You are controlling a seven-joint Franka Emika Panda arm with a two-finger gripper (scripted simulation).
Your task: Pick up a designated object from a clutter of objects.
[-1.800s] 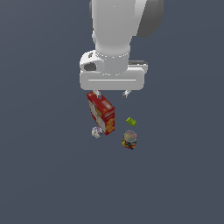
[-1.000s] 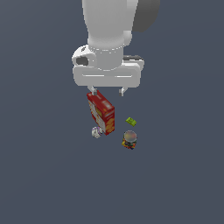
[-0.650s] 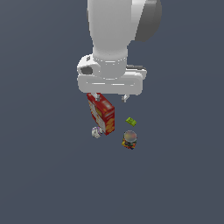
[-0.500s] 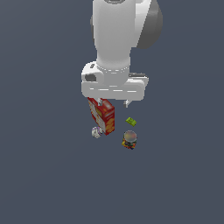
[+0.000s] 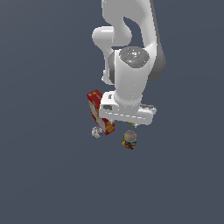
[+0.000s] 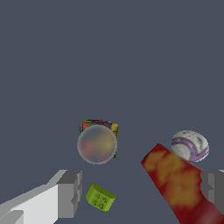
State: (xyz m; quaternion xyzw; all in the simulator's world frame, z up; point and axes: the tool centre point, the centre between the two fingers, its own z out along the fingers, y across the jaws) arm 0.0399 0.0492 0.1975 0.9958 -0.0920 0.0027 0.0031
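Jar (image 6: 97, 143): squarish, clear, many-coloured blocks inside, round grey-tan lid.

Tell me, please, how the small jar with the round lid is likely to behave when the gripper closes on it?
The jar looks squat and squarish under its round lid, so it probably stays upright rather than rolling. Its clear walls may be smooth, so it could slip. The green block lies close by and might get nudged.

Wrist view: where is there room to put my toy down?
Bare grey floor stretches beyond the jar and the white-purple lump. It is crowded nearer the gripper, where the green block and red box sit between its fingers.
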